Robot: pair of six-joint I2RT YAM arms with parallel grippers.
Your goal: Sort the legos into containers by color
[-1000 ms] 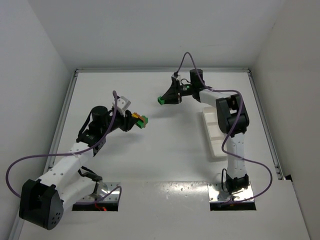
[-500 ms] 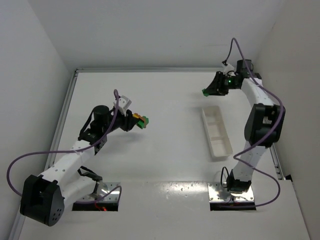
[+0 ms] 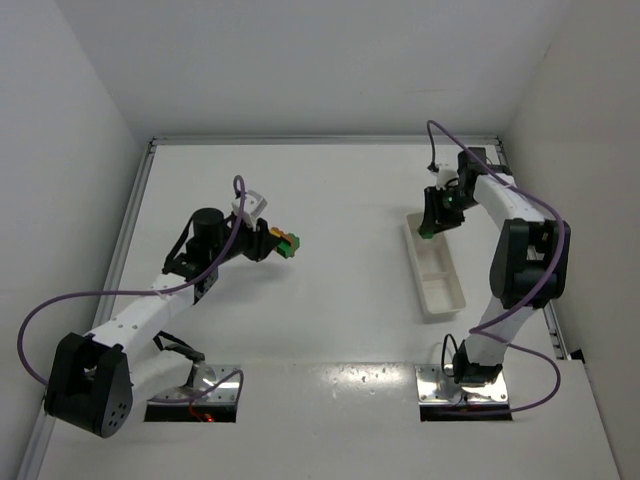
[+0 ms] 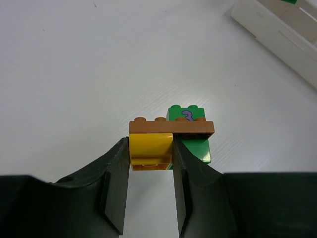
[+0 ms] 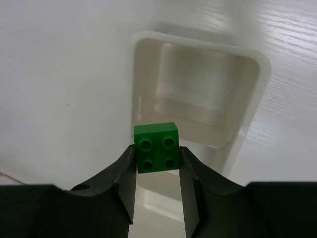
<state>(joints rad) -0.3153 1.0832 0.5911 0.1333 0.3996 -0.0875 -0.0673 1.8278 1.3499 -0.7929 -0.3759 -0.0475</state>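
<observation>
Gripping green lego (image 5: 157, 147) — right hand (image 5: 156, 151) over tray (image 5: 250, 64).

- The top view is bright and evenly lit from above; the white surface (image 3: 330, 300) and the walls carry only faint, soft shadows under the arms.
- The metal base plates (image 3: 200, 385) at the near edge show mottled glare.
- In the left wrist view the stacked bricks (image 4: 171, 127) are sharp, the left gripper's fingers (image 4: 116, 183) are dark with little detail, and the tray (image 4: 282, 34) is blurred.
- In the right wrist view the green brick (image 5: 156, 147) is crisp, while the tray behind it looks slightly soft.
</observation>
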